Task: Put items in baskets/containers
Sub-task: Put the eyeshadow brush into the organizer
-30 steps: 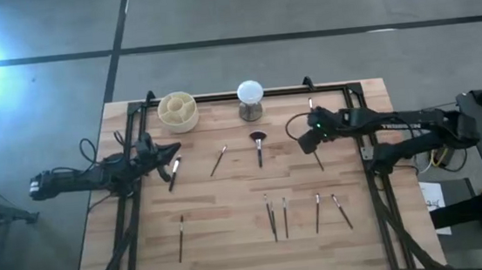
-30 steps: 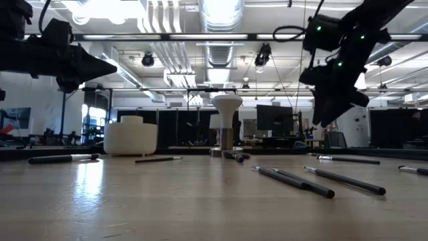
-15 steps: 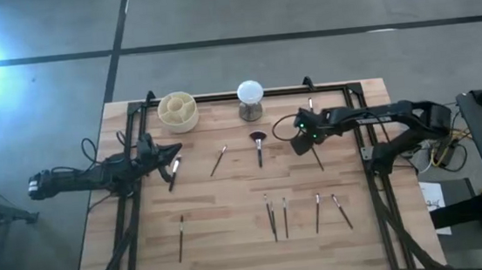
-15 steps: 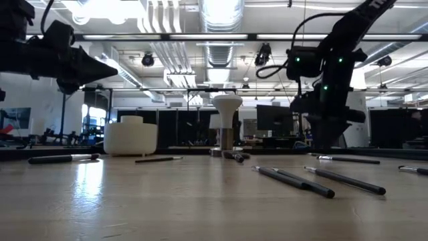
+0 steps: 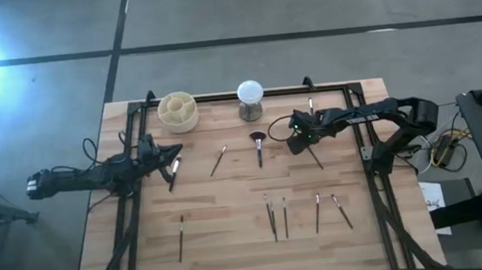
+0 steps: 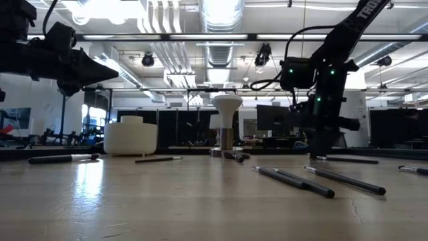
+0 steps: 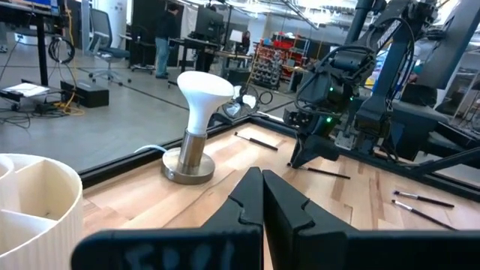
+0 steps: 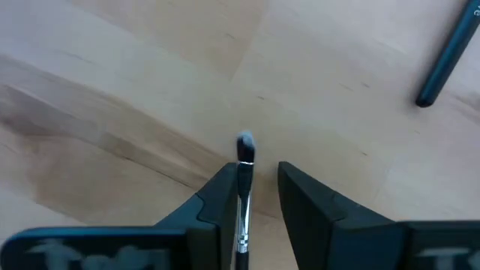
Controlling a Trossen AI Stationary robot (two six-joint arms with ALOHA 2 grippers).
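Several thin dark makeup brushes lie flat on the wooden table; one [image 5: 174, 172] is near the left side, one [image 5: 218, 161] and a fan-headed one [image 5: 258, 144] are in the middle, and a row [image 5: 285, 217] lies near the front. The cream divided cup [image 5: 178, 110] stands at the far left. My right gripper [image 5: 297, 143] is open and points down at the table over the end of one brush [image 5: 315, 156]. In the right wrist view that brush's tip [image 8: 244, 146] lies between the fingers of my right gripper [image 8: 256, 169]. My left gripper [image 5: 177, 149] is shut and hovers near the cup. My right gripper comes from above, pointing down, with one finger on each side of the brush's tip end [image 8: 243, 180], fingers lying along the shaft. The brush lies flat on the table close against one finger [image 8: 219, 196]; I cannot tell whether they touch.
A white ball on a metallic stand [image 5: 250, 97] stands at the far edge beside the cup. A black frame [image 5: 374, 176] runs along the table's edges. Another brush [image 5: 311, 104] lies by the far right rail. Bare wood lies between the middle brushes and the front row.
My right gripper has moved toward the table's left and down onto the table, tipping from a slant until it points straight down over the brush's end. The brushes and my left arm have stayed where they were.
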